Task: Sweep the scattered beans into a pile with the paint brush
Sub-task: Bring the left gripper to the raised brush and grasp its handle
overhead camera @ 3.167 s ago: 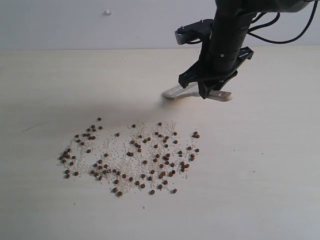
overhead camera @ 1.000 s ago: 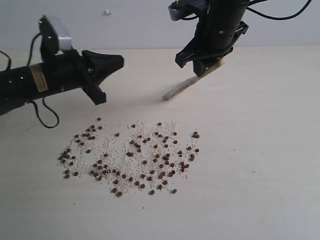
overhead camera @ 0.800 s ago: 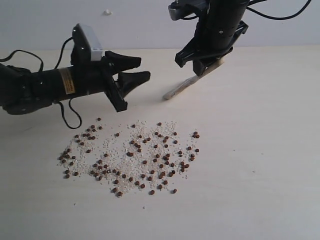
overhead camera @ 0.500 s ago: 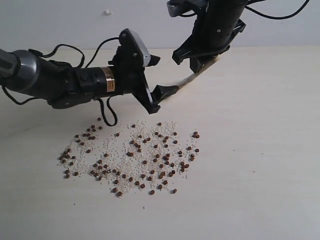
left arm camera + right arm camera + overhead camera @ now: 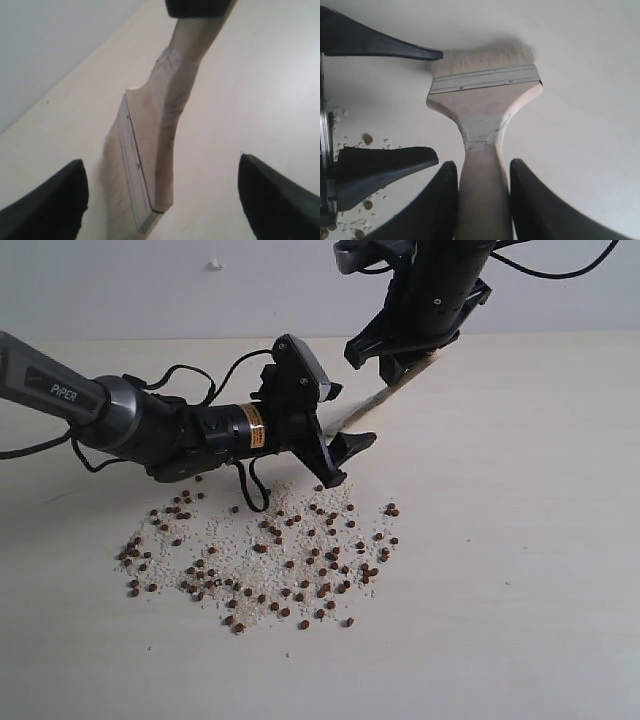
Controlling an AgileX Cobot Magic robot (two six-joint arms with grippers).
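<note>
The paint brush (image 5: pixel 372 406) slants down from my right gripper (image 5: pixel 408 362), which is shut on its pale wooden handle (image 5: pixel 484 200). The whitish bristles (image 5: pixel 480 61) point down at the table. My left gripper (image 5: pixel 350 418) reaches across from the left and stands open, one finger on each side of the brush head (image 5: pixel 150 145) without touching it. The beans (image 5: pixel 262 552), reddish-brown among pale grains, lie spread in a wide loose patch just in front of the brush. A few beans (image 5: pixel 366 140) show beside the left gripper's finger (image 5: pixel 385 167).
The pale tabletop (image 5: pixel 520 540) stretches to the right and front of the bean patch. The left arm's black body and cables (image 5: pixel 160 430) lie low over the table behind the patch's left half. A wall (image 5: pixel 150 285) bounds the far edge.
The left arm came in from the left and set its open fingers around the brush head. The right gripper lifted the handle, tilting the brush. The beans have not moved.
</note>
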